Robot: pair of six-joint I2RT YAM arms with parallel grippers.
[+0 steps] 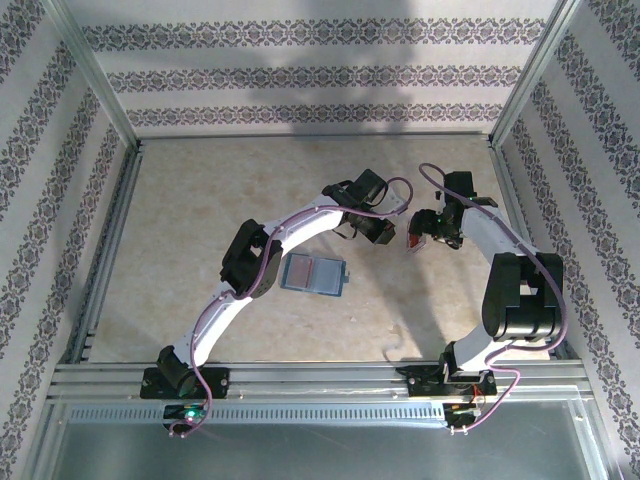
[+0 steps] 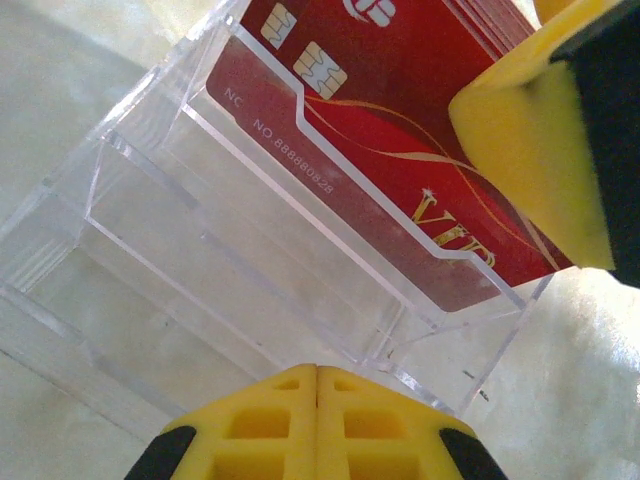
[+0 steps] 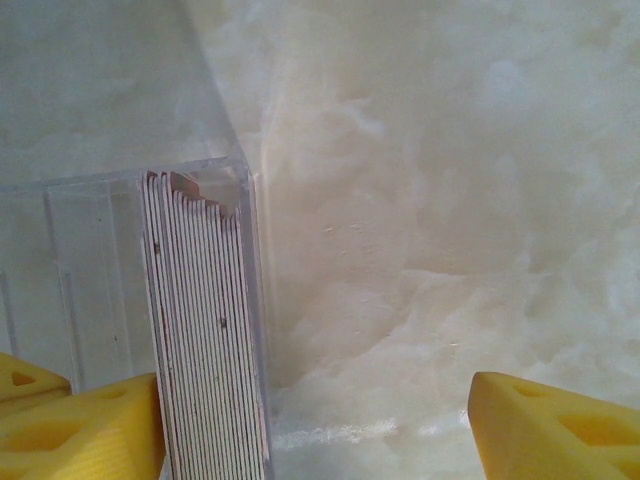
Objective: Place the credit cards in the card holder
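We find the left end effector (image 2: 316,400) closed and empty, just beside the clear stand (image 2: 230,230) holding the credit cards (image 2: 400,130). The right end effector (image 3: 315,420) is open at the stack. Closing could pinch several cards or tip the stand. The card holder (image 1: 315,274) lies on the surface (image 1: 200,200), at 8 o'clock from the left end effector.

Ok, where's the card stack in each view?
Top external: cards, a small red patch right of centre, right of the wallet.
Left wrist: cards, red faces across the top, standing in the clear stand.
Right wrist: cards, edge-on, lower left.
Shared landmark: the clear stand holding them.
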